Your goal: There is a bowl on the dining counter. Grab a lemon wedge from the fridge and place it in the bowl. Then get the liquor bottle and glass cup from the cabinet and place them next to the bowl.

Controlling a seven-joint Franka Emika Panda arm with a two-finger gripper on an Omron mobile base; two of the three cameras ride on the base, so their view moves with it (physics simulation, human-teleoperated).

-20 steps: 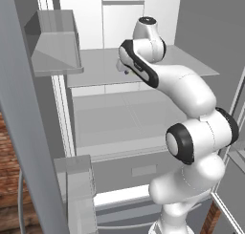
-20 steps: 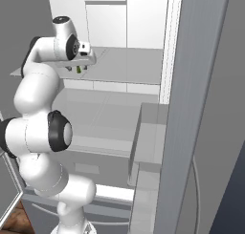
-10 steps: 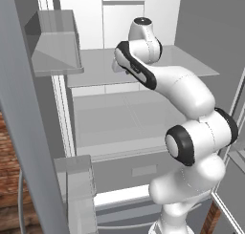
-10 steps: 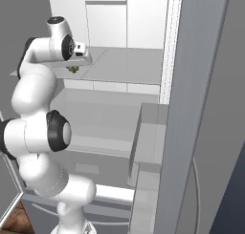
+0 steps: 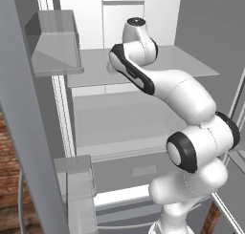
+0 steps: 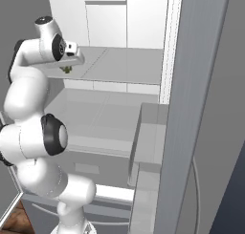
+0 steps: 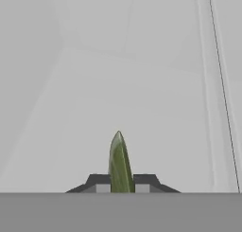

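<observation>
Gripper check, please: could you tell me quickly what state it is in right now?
Gripper: closed on the small yellow-green lemon wedge, pinched between its two dark fingertips.

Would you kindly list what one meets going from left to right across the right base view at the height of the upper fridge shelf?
Robot arm → gripper shut on the lemon wedge → upper fridge shelf → fridge door.
</observation>
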